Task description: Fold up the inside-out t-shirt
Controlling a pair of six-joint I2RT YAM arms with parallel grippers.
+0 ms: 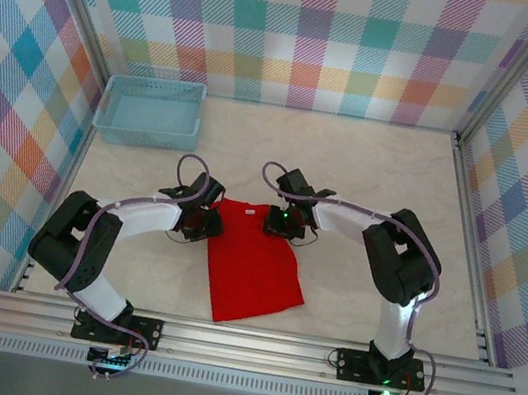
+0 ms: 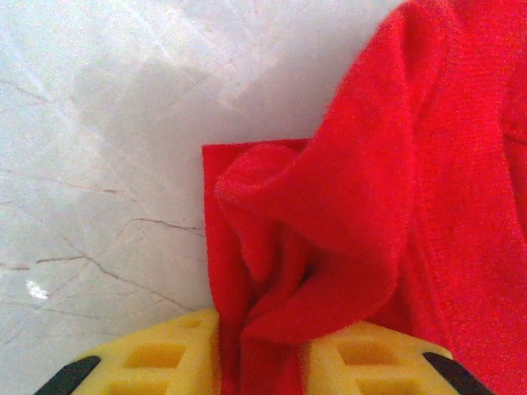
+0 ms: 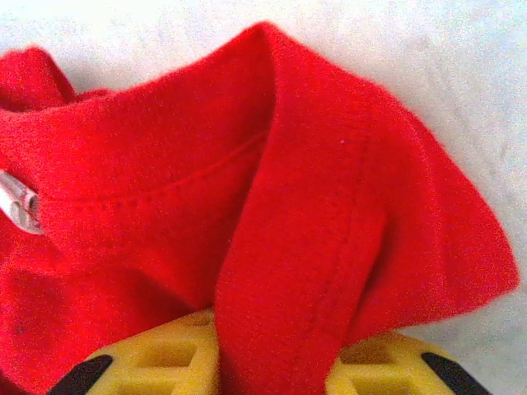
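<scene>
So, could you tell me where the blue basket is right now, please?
In the top view the blue basket sits at the table's far left corner against the plaid wall, beyond the left gripper and clear of the red t-shirt.

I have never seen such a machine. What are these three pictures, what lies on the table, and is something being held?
Two robot arms are bolted at the table's near edge. One picture looks down from above; the other two come from cameras on each wrist. A red t-shirt lies on the pale table, with a blue basket in the far left corner. The left gripper is closing on a bunched fold of the shirt between yellow fingers; the right gripper, not yet holding anything either, is part open around a hemmed fold near the white tag.
</scene>
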